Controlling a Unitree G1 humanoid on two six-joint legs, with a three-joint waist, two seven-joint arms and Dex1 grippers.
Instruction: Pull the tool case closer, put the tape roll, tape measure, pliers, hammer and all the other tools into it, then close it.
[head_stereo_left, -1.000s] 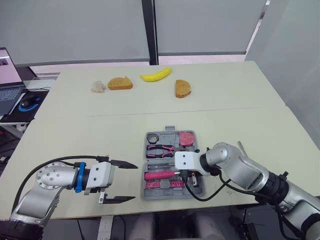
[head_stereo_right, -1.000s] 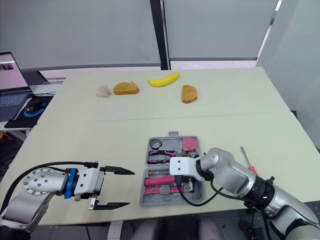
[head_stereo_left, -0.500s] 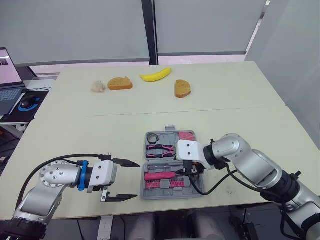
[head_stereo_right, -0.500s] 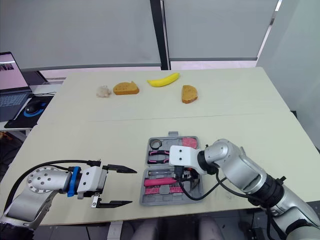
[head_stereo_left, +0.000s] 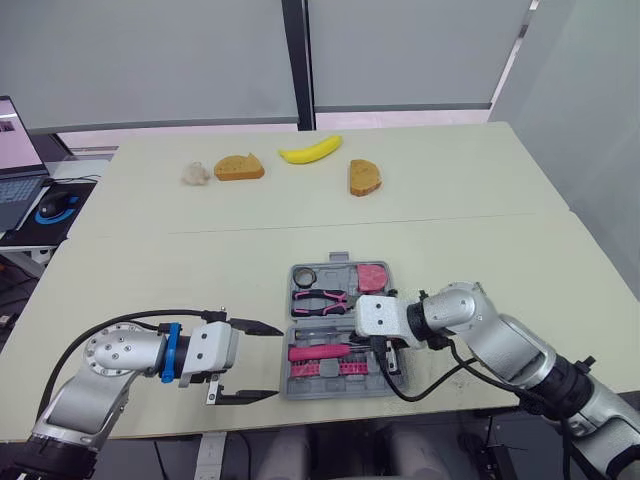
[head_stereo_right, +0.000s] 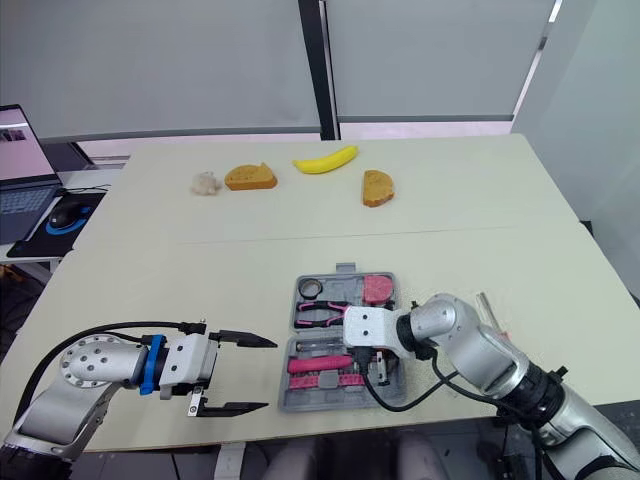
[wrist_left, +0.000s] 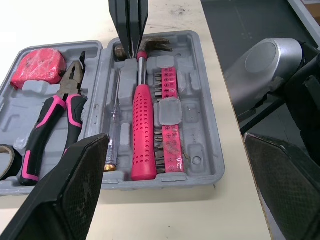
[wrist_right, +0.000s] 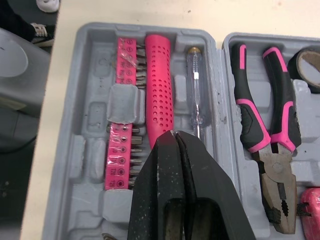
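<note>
The grey tool case (head_stereo_left: 340, 258) lies open at the table's near middle. Its far half holds the tape roll (head_stereo_left: 305, 275), pink-handled pliers (head_stereo_left: 320, 299) and pink tape measure (head_stereo_left: 373, 276). In the near half lie the pink-handled hammer (wrist_left: 142, 130), a clear tester screwdriver (wrist_right: 196, 95) and pink bits (wrist_right: 124, 125). My right gripper (wrist_right: 175, 137) is shut and empty, hovering just above the hammer's head end (wrist_left: 129, 25). My left gripper (head_stereo_left: 272, 362) is open, low over the table just left of the case. A slim tool (head_stereo_right: 487, 305) lies on the table right of my right arm, partly hidden.
At the far side of the table lie a banana (head_stereo_left: 311, 151), two bread slices (head_stereo_left: 240, 167) (head_stereo_left: 365, 177) and a small white lump (head_stereo_left: 197, 173). A laptop (head_stereo_left: 15, 190) sits on a side desk to the left.
My right gripper has shifted a little to the right along the case, rising and then dropping back over the near half. My left gripper has crept slightly toward the case.
</note>
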